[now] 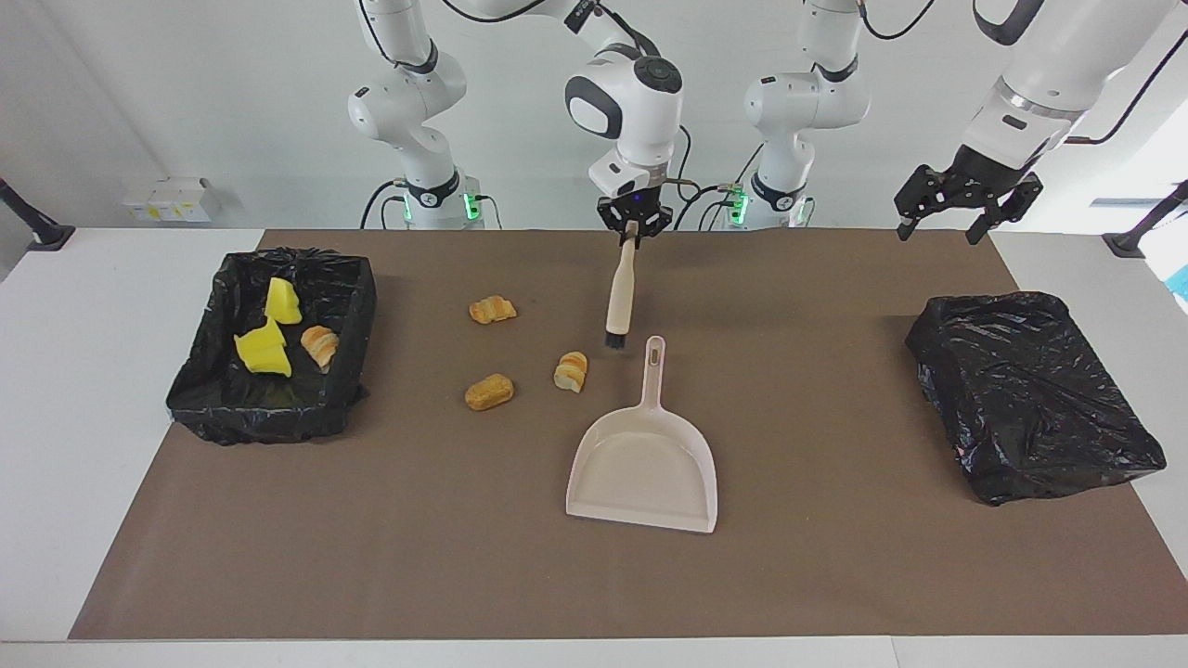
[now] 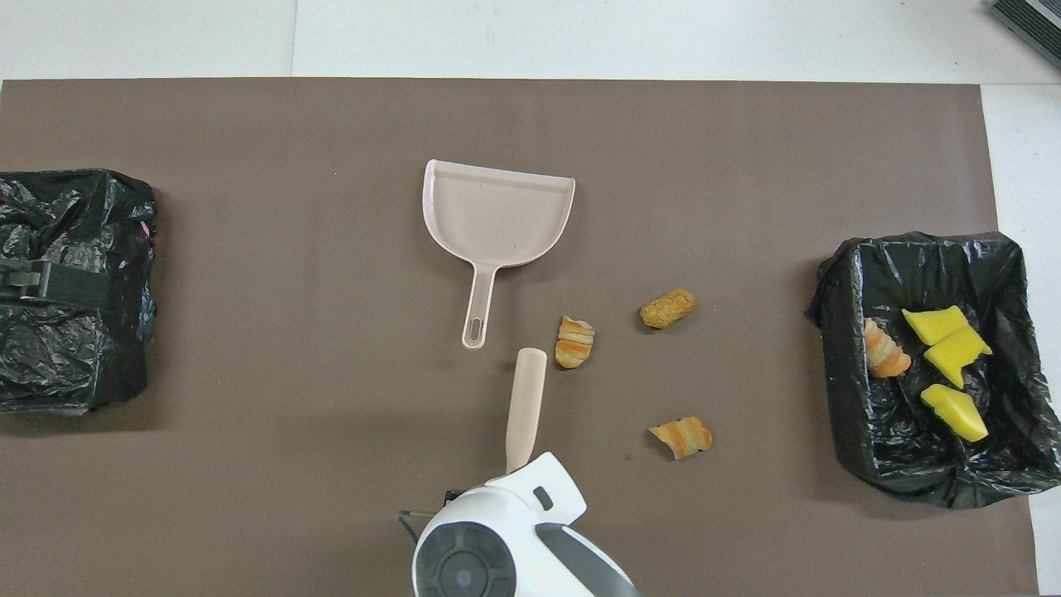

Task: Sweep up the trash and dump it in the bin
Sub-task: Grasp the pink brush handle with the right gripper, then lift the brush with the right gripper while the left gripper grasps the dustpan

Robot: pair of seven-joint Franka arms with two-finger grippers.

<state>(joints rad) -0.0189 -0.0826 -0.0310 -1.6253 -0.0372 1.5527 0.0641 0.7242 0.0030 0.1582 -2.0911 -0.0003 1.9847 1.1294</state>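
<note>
Right gripper point(image 1: 633, 225) pinches the brush point(image 1: 620, 295) by its handle tip, bristles near three light, soft trash lumps point(image 1: 571, 371) (they likely roll) beside the dustpan point(image 1: 643, 473). Left gripper point(image 1: 965, 199) waits, fingers spread.

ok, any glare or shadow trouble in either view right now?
Facing view: soft even light, faint shadow beside the brush, specular glints on the covered black bin. Overhead view: the bin liner glints too, and the dustpan reads clean, without glare.
</note>
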